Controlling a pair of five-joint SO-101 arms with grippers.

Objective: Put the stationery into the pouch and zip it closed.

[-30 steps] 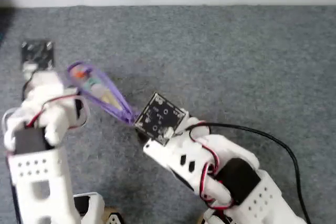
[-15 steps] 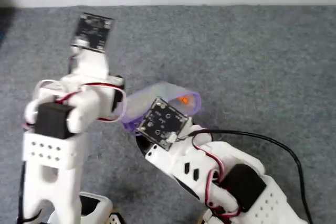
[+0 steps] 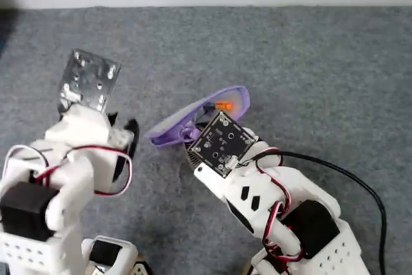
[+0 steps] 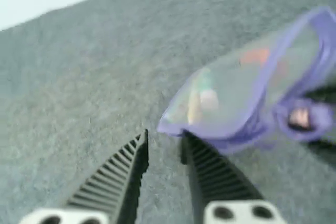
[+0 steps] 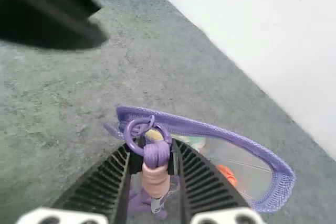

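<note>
Zip step in hand
High view: stationery sits inside the pouch; left wrist view: left gripper, a bit open and empty, hangs just beside the pouch corner; right wrist view: right gripper pinches the zip pull; next, likely 1 steady pull along it.

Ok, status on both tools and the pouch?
Left tool open, empty, beside pouch corner. Right tool shut on zip pull. Stationery inside.
</note>
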